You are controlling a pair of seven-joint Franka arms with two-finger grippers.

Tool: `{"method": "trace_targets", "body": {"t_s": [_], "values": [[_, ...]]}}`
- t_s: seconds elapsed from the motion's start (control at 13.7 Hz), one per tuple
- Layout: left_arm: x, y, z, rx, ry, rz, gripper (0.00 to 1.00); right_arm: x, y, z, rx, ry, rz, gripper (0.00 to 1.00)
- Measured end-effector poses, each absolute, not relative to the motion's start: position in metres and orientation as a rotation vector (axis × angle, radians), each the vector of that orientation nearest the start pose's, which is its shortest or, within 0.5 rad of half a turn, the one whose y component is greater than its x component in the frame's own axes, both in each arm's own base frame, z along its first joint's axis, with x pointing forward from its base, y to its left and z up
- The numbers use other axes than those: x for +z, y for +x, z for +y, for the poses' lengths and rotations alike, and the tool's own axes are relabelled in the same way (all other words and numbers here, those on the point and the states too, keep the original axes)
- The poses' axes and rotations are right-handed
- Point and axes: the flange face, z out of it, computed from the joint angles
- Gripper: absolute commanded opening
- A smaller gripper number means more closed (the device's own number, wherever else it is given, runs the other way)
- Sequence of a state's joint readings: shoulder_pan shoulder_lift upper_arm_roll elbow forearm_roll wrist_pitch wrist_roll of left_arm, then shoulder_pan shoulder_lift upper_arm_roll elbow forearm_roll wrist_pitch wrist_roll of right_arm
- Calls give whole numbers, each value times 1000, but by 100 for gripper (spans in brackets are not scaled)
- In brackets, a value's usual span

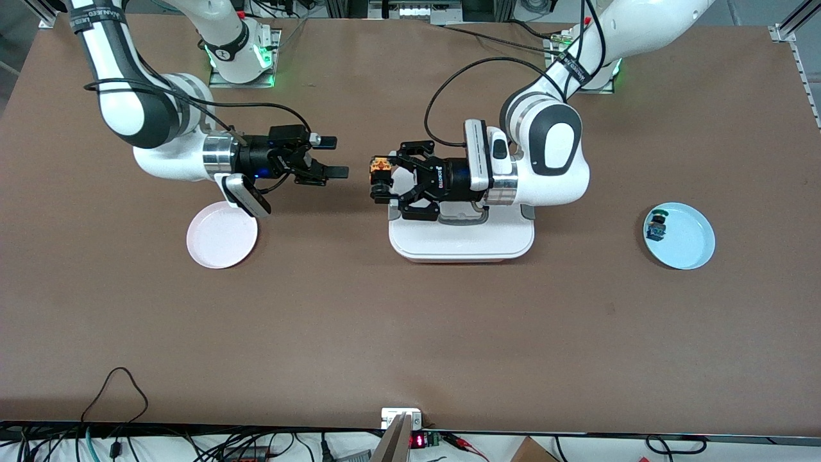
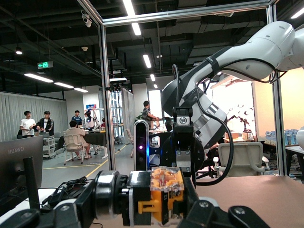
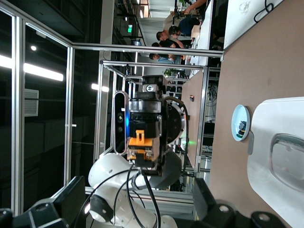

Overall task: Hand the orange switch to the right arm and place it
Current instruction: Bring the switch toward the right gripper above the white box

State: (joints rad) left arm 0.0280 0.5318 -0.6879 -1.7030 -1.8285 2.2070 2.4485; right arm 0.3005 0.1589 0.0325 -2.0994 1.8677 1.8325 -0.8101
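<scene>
The orange switch (image 1: 380,165) is up in the air, with my left gripper (image 1: 380,177) shut on it, over the table beside the white tray's edge. In the left wrist view the switch (image 2: 161,194) lies sideways between the fingers, its clear orange block beside the black body and silver collar. My right gripper (image 1: 335,156) hangs level with it and points at it, open and holding nothing, a short gap away. In the right wrist view the switch (image 3: 141,142) shows straight ahead in the left gripper (image 3: 145,124), between my own spread fingers (image 3: 203,192).
A white lidded tray (image 1: 462,247) lies under the left wrist. A pink plate (image 1: 221,244) sits below the right arm's wrist. Toward the left arm's end stands a blue plate (image 1: 693,247) with a green-capped switch (image 1: 657,224) on it.
</scene>
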Motion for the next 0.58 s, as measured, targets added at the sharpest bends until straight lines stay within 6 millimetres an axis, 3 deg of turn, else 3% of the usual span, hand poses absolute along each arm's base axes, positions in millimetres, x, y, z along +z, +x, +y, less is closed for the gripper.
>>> {"method": "trace_targets", "body": {"t_s": [0.58], "values": [[396,569,-398,1380,1139,-1148,3,407,528,290,-139,-1541,54,99]]}}
